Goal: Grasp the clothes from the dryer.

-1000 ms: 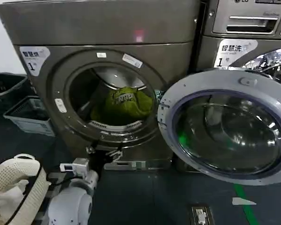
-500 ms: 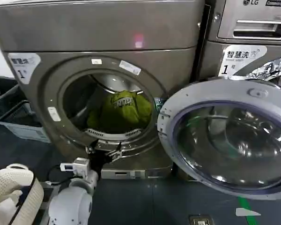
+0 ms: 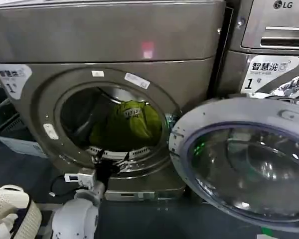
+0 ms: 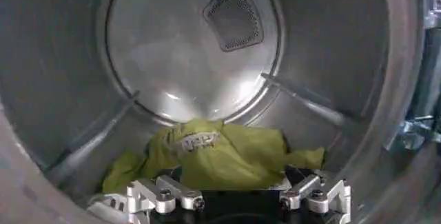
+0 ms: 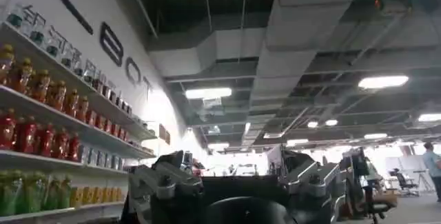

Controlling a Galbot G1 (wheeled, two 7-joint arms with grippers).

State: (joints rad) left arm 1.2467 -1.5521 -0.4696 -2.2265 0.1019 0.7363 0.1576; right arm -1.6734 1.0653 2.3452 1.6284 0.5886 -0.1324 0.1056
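**Closing in on the drum**

The dryer (image 3: 109,99) looms larger and slides left in the head view as the robot edges nearer. The left hand (image 3: 105,162) is at the porthole's lower rim, just short of the clothes (image 3: 125,124).

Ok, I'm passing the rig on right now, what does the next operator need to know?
Left gripper: open, empty, at the dryer porthole, aimed into the drum.
Right gripper: open, empty, away from the dryer, pointing up toward the ceiling.
Clothes: olive-green bundle on the drum floor, untouched.
Door: swung open to the right.
Done: door open, left arm lined up.
Left: reach in, close on the bundle, pull it out.
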